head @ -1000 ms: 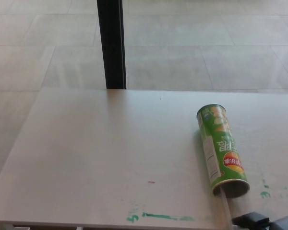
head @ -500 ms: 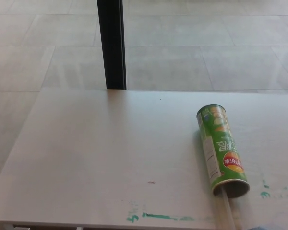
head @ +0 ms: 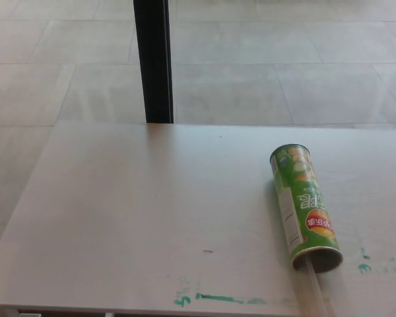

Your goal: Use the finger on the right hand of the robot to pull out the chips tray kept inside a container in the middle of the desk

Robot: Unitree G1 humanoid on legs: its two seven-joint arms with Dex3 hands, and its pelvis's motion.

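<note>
A green chips can (head: 303,205) lies on its side on the right part of the white desk (head: 145,211). Its open mouth (head: 319,259) faces the near edge. A clear plastic tray (head: 315,289) sticks out of the mouth and runs toward the desk's front edge. Neither of my hands shows in the head view.
Green paint marks (head: 218,298) streak the desk near the front edge, with smaller ones (head: 364,267) at the right. A black post (head: 153,61) stands behind the desk's far edge. Beyond it lies a tiled floor (head: 284,59).
My right hand, seen at the bottom right corner a second ago, has dropped out of the picture. The can and the tray lie as before.
</note>
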